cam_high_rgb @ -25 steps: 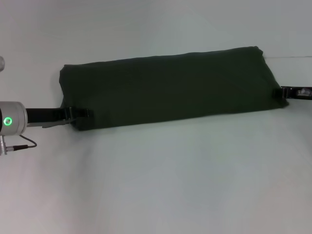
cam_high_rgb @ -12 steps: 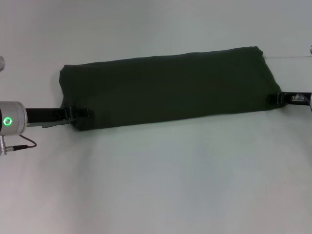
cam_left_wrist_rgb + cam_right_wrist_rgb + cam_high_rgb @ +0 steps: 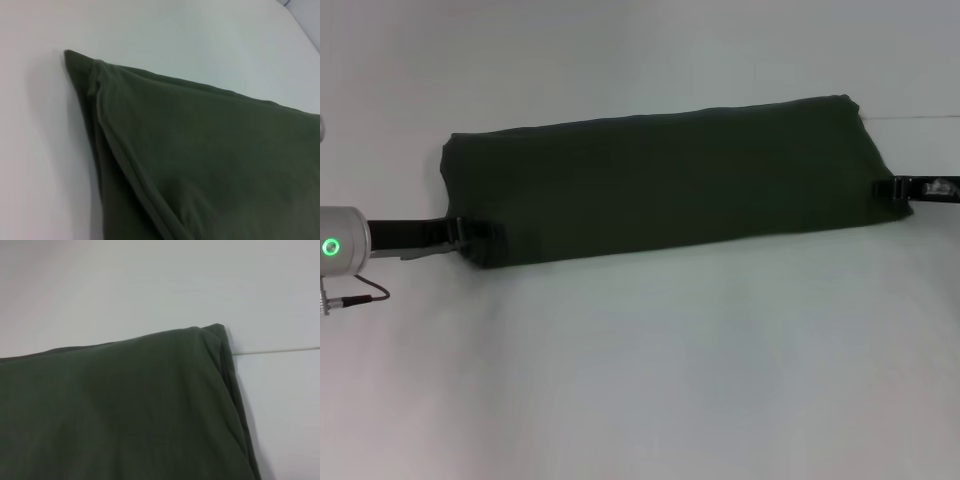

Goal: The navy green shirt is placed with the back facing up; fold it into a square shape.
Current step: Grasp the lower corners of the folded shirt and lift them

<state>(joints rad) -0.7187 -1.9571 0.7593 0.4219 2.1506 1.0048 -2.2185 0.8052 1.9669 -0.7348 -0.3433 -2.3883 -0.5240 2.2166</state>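
Dark olive-green cloth shirt (image 3: 660,180) is soft, floppy; grab near-edge corners. Left pincer (image 3: 480,234) and right pincer (image 3: 892,188) there, grip unclear.

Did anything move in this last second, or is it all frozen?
Only slightly. The left hand slid a little outward along the near left corner of the navy green shirt. The right hand dipped inward, then returned to the near right corner. The shirt stayed a long folded band.

Right claw (image 3: 892,190) tips hidden against shirt (image 3: 660,185).
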